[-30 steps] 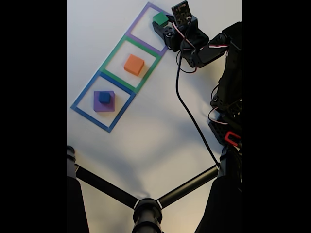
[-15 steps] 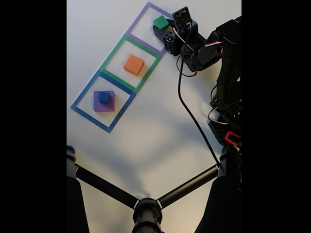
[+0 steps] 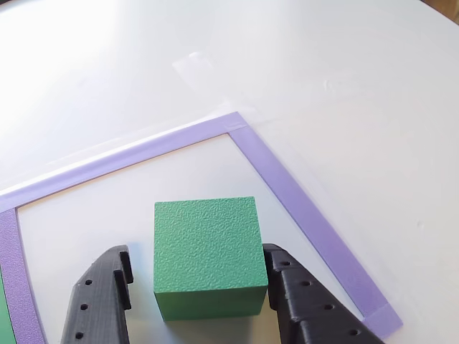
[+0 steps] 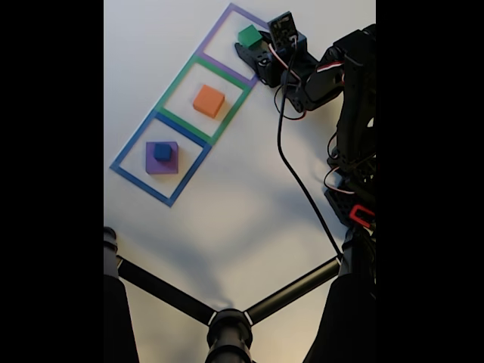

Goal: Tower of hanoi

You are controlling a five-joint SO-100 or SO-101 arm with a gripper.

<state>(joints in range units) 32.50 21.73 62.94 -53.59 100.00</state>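
Mid-puzzle: the end effector (image 3: 193,301) is bracketing the matte green plastic cube (image 3: 208,254), jaws apart, left finger clear of it. Beyond sit the orange square block (image 4: 209,100) and small blue cube (image 4: 162,152) atop flat purple block (image 4: 162,164); stack unbuilt.

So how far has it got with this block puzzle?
Partway, it seems. The blue cube sits on the purple block in the blue square, and the orange block lies alone in the green square. In hand: the gripper straddles the green block in the purple square, jaws not fully closed on it. No full stack is built yet.
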